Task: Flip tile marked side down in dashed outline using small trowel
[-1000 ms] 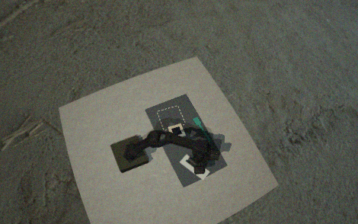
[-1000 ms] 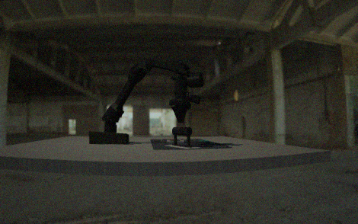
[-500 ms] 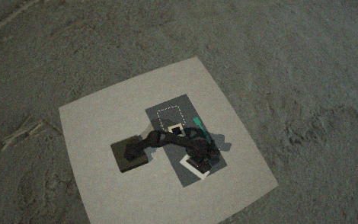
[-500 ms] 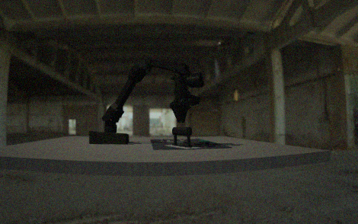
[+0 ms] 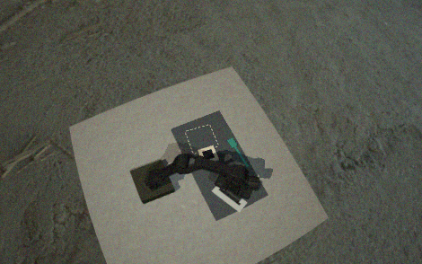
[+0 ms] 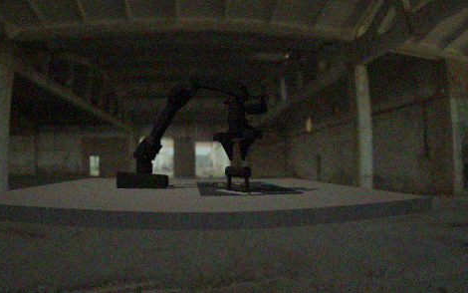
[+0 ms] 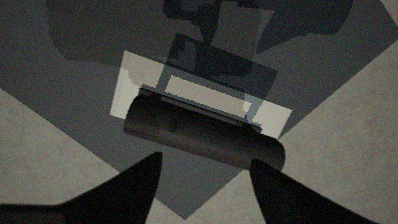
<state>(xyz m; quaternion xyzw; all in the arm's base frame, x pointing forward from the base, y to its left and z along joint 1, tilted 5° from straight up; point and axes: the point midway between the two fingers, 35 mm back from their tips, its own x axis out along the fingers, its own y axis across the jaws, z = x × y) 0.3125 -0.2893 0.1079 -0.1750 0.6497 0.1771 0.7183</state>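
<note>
The tile [image 5: 203,148] is pale with a dark square in the middle. It lies flat on the mat [image 5: 210,208] at the arm-side end of the dashed outline [image 5: 210,125]; the arm hides part of that end. The trowel [image 5: 224,198] [image 6: 238,171] [image 7: 200,131] has a flat white plate and a raised dark round handle. It lies plate down near the mat's near end. My gripper [image 6: 237,158] [image 7: 206,162] is partly open and empty, above the handle. In the wrist view the handle runs crosswise, along the line between the two fingertips. The tile is not seen there.
A thin teal tool [image 5: 232,143] with a small square blade lies along the mat's right side, partly under the arm. The arm's base [image 5: 152,193] [image 6: 129,180] stands left of the mat. The pale table [image 5: 125,139] ends beyond the mat on all sides.
</note>
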